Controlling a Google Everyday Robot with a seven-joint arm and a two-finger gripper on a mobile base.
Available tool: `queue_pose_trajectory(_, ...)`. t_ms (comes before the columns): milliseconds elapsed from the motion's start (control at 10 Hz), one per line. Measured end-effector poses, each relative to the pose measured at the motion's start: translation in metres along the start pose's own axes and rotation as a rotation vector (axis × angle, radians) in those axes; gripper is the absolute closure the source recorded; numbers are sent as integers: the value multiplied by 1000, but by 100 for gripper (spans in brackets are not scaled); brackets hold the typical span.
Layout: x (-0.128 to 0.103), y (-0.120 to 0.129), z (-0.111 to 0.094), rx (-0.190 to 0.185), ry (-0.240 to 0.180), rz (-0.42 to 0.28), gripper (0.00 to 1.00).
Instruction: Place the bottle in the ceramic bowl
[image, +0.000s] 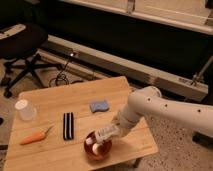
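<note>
The hand (111, 134) hung over the ceramic bowl (98, 146) with the bottle (101, 135) at it, its grip too blurred to tell.

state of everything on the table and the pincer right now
pincer: just above the bowl's rim, at the bottle
bottle: lying tilted across the bowl's top
ceramic bowl: upright near the table's front edge
white cup: standing, far left
carrot: lying flat
blue sponge: lying flat
</note>
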Motion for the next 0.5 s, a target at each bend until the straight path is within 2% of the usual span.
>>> queue_pose_trajectory(100, 3, 1, -9, 5, 29, -10, 100)
queue_pose_trajectory(300, -1, 8, -15, -8, 64, -58, 100)
queue_pose_trajectory(400, -7, 10, -15, -19, 74, -86, 97)
queue_pose_trajectory(500, -12, 13, -14, -35, 85, -110, 88)
